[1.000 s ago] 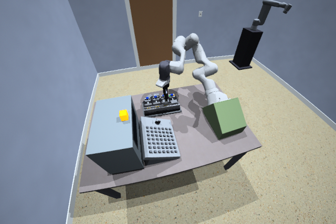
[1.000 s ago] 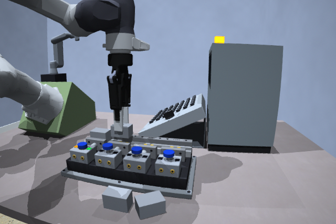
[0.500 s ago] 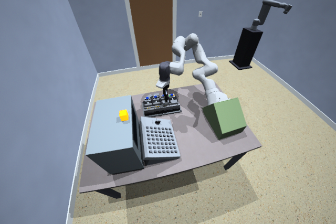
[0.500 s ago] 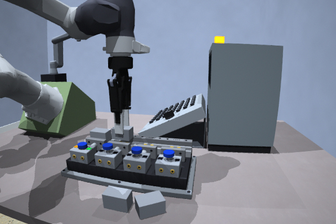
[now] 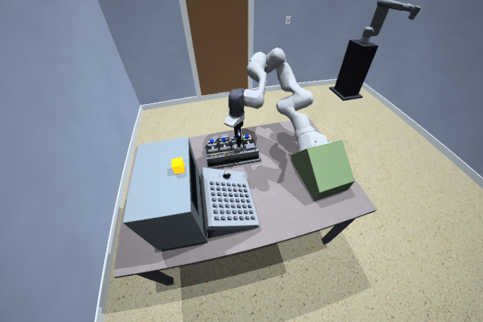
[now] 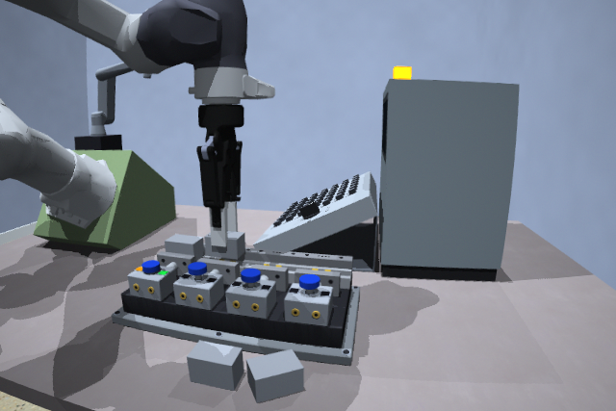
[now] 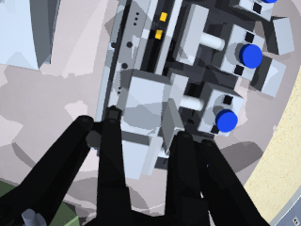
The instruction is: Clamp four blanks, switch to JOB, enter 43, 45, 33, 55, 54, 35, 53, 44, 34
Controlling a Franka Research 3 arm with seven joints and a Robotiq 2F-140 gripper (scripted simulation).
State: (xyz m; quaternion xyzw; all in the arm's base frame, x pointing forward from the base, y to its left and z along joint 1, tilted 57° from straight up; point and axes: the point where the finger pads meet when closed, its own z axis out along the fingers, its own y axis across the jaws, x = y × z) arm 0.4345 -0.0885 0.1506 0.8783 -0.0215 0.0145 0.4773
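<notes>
My gripper (image 6: 224, 233) (image 7: 145, 104) is shut on a grey blank (image 6: 236, 243) (image 7: 148, 91) at the second station from the left in the exterior view. The blank is level, on the rails or just above them; its underside is hidden. Another blank (image 6: 184, 244) (image 7: 134, 157) sits in the leftmost station, whose amber lens (image 6: 139, 269) and green lens (image 6: 163, 272) are lit. The second valve (image 6: 197, 269) (image 7: 227, 121) shows no lit lens. The third valve (image 6: 250, 275) (image 7: 250, 56) and fourth valve (image 6: 309, 281) are unlit, their stations empty. The amber lamp (image 5: 177, 165) (image 6: 401, 72) is lit.
Two loose blanks (image 6: 215, 365) (image 6: 275, 375) lie beside the base plate on the valve side. The sloping key panel (image 5: 234, 226), with its black selector (image 5: 226, 174) (image 6: 309, 210), stands between the vises and the cabinet (image 5: 155, 194) (image 6: 448, 172). No key looks lit.
</notes>
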